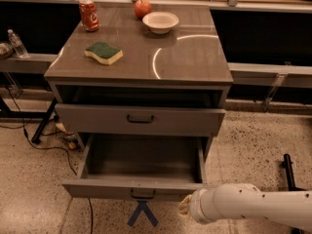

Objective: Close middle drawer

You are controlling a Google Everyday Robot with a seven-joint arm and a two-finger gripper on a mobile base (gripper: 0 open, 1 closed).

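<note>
Sponge [103, 52], can [88, 14], apple [142, 8] and bowl [160, 21] sit on the cabinet top [195, 57]. Middle drawer [141, 165] stands pulled far out below the top drawer [140, 120]. White arm [248, 206] reaches in low from the right. Its gripper [185, 207] is at the drawer front's right end, perhaps touching it. I cannot tell whether it is open or closed.

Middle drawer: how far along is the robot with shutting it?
Nothing looks done yet. The middle drawer is pulled far out, with its grey box fully exposed. In hand: the gripper sits low at the right end of the drawer's front. Whether it is touching the front cannot be told. Left to do: the whole push, until the front is back in line with the cabinet.
</note>
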